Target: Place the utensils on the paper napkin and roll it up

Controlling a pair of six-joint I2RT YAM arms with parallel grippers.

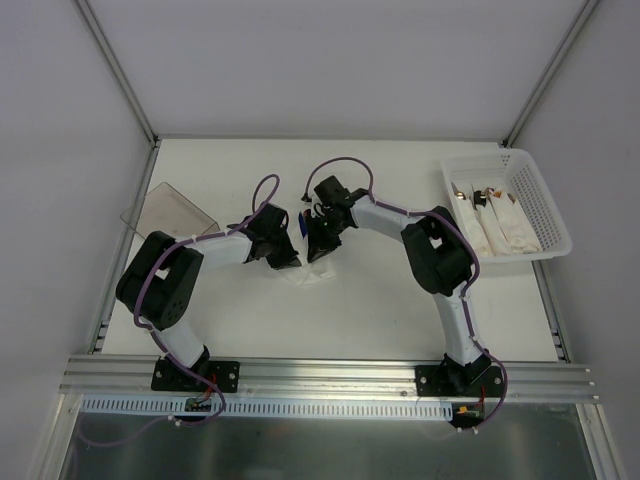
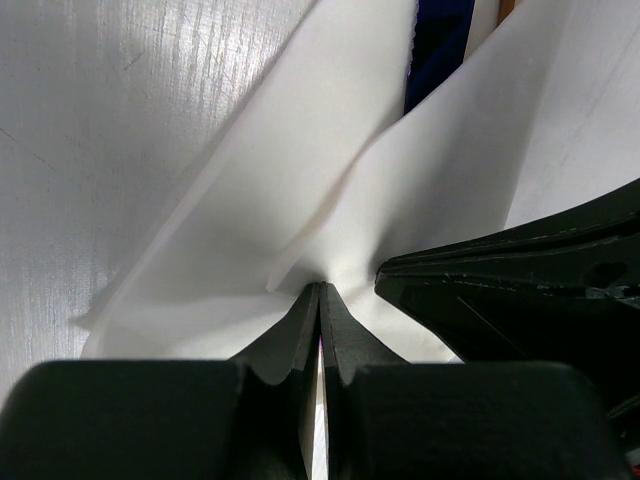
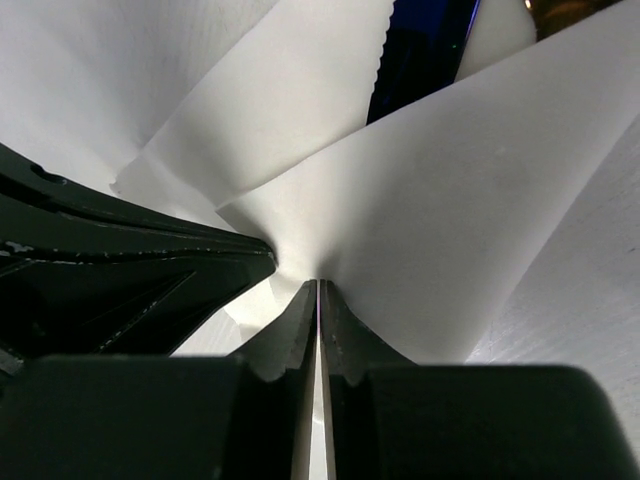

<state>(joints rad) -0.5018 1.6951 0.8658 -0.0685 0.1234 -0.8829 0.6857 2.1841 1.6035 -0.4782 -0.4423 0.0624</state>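
Note:
The paper napkin lies crumpled at the table's middle, with both grippers meeting over it. Seen from the left wrist, its white folds rise from my left gripper, which is shut and pinches a crease at its tips. My right gripper is shut on another fold of the paper napkin, close beside the left one. From above, the left gripper and right gripper nearly touch. A tan-brown sliver, perhaps the utensils, peeks from behind the fold. The rest of it is hidden.
A white perforated basket at the right edge holds several rolled white bundles. At the back left a clear smoky container lies by the table edge. Something dark blue shows just beyond the napkin between the grippers.

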